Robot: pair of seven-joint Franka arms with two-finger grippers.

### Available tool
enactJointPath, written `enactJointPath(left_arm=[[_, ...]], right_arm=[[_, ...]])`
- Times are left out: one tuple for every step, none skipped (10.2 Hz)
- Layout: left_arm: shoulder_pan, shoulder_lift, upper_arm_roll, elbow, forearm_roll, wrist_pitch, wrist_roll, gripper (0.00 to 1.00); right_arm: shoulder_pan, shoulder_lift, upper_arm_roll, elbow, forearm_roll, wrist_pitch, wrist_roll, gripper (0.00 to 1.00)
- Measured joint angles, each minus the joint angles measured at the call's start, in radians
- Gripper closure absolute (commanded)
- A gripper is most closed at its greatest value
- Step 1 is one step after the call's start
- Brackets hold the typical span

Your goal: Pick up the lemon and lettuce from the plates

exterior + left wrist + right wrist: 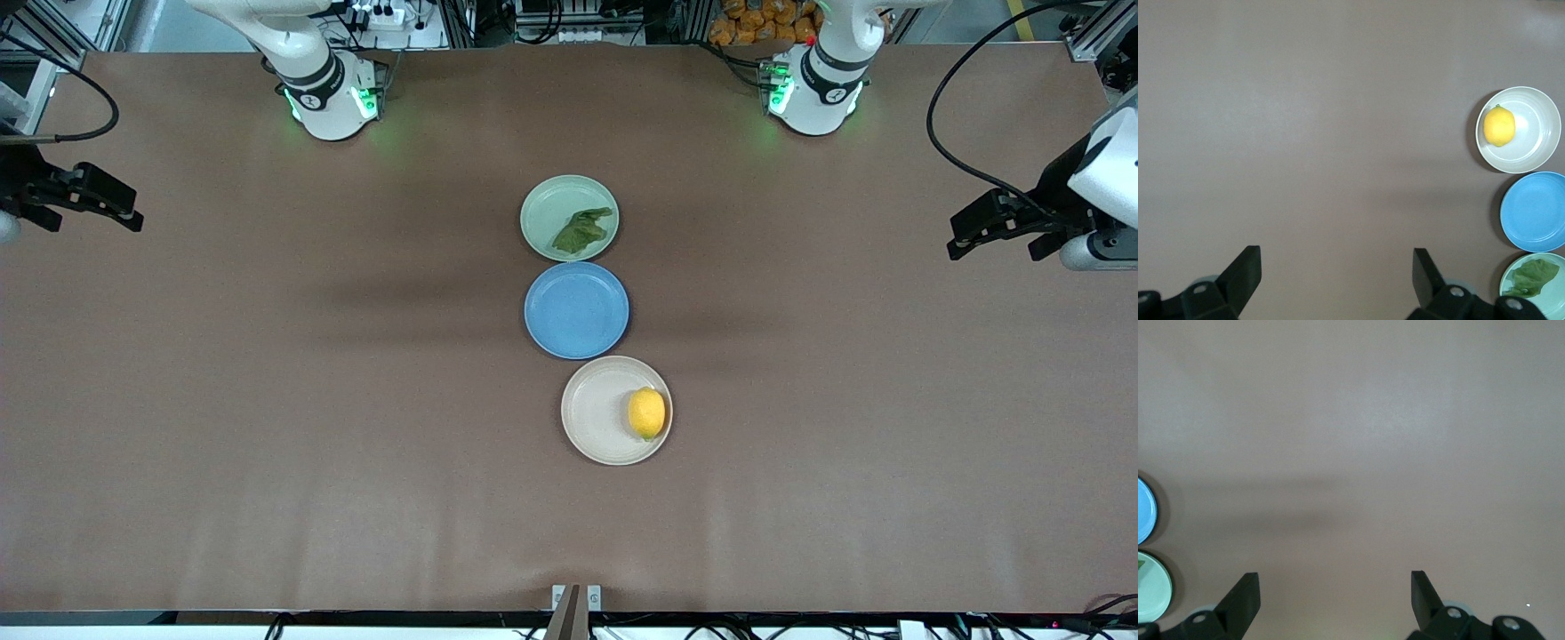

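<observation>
Brown table [267, 400]: yellow lemon [646, 413] on beige plate [594, 411], wrinkly green lettuce [582, 230] on mint plate [549, 206]. Left gripper [969, 233] and right gripper [116, 206] hang wide open, empty, over the table ends, well apart from both.

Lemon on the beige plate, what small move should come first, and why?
Probably swing the left gripper in over the lemon. It hangs, jaws open and empty, over the left arm's end of the table, and the lemon sits on that side of the beige plate. The right gripper, also open, hangs over the right arm's end.

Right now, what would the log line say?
yellow lemon: on beige plate | green lettuce: on mint plate | both hands: open, waiting
</observation>
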Motion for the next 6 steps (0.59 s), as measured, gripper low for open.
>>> enactJointPath(left_arm=[[0.000, 0.000, 0.000, 0.000, 0.000, 0.002, 0.000, 0.00], [0.000, 0.000, 0.000, 0.000, 0.000, 0.002, 0.000, 0.00], [-0.001, 0.001, -0.001, 0.000, 0.000, 0.002, 0.000, 0.00], [-0.002, 0.002, -0.001, 0.000, 0.000, 0.003, 0.000, 0.00], [-0.003, 0.005, -0.002, 0.000, 0.000, 0.003, 0.000, 0.00], [-0.002, 0.008, -0.002, 0.000, 0.000, 0.003, 0.000, 0.00]], right_arm=[[0.000, 0.000, 0.000, 0.000, 0.000, -0.001, 0.000, 0.00], [0.000, 0.000, 0.001, 0.000, 0.000, -0.004, 0.000, 0.00], [0.002, 0.001, 0.002, -0.001, 0.000, -0.006, 0.000, 0.00], [0.007, 0.003, 0.005, -0.002, 0.001, -0.006, 0.000, 0.00], [0.028, 0.007, 0.007, -0.005, 0.001, -0.006, 0.001, 0.00], [0.056, 0.013, 0.008, -0.007, 0.001, -0.006, 0.003, 0.00]])
